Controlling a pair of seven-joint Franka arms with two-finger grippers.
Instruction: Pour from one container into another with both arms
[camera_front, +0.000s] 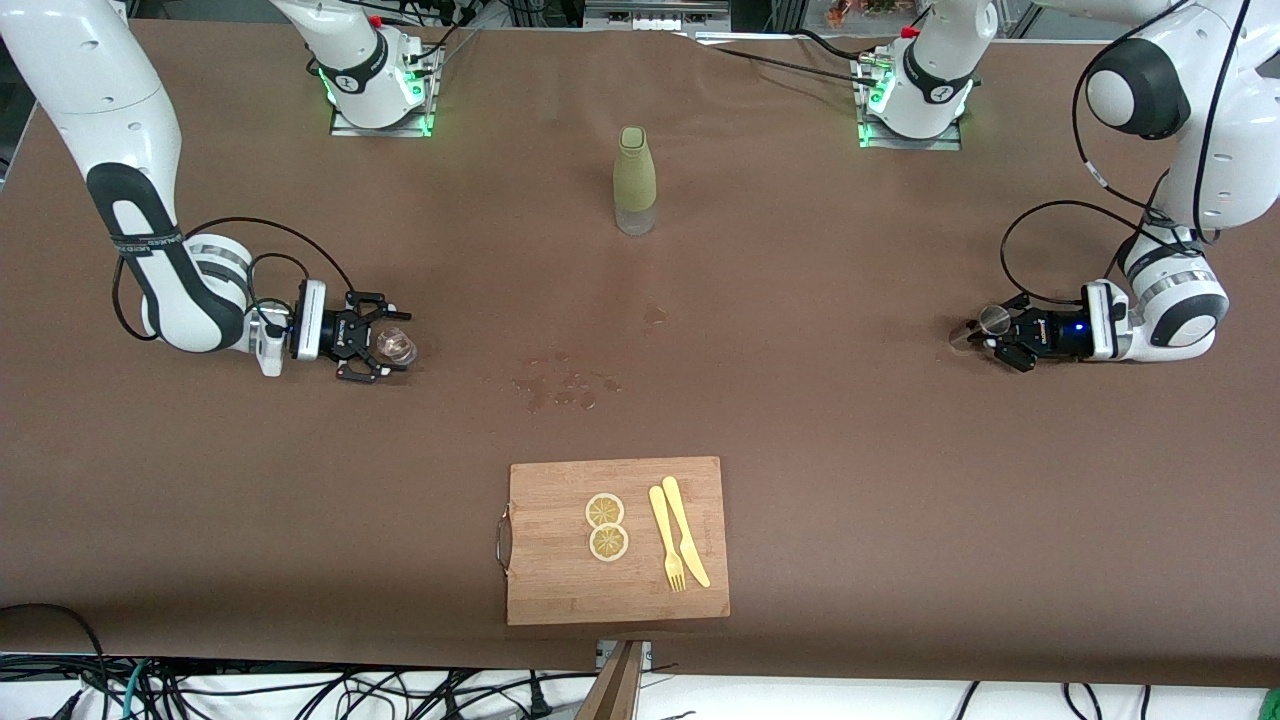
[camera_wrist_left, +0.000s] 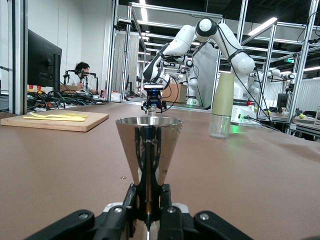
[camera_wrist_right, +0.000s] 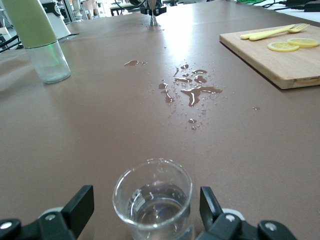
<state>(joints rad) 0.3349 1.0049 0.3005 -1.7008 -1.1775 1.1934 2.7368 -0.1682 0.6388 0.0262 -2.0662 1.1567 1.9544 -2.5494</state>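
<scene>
clear glass comes first for us: the cup (camera_front: 398, 346) sits on the table (camera_front: 800, 400) toward the right arm's end, between the spread fingers of the right gripper (camera_front: 385, 348), with water in it. midway we see spilled droplets (camera_front: 560, 388), the green-sleeved bottle (camera_front: 634, 180) and the cutting board (camera_front: 617, 540). at the left arm's end, the left gripper (camera_front: 985, 338) is clenched on the metal jigger (camera_front: 993, 320).

Both arms: white shells w/ dark grey joint caps, black cables looped along forearms. Bases on metal plates, green LEDs lit, red fitting on each. Left gripper (camera_front: 985, 335): black, blue LED on body. Right gripper (camera_front: 385, 347): black, white flange, grey band above the wrist.
</scene>
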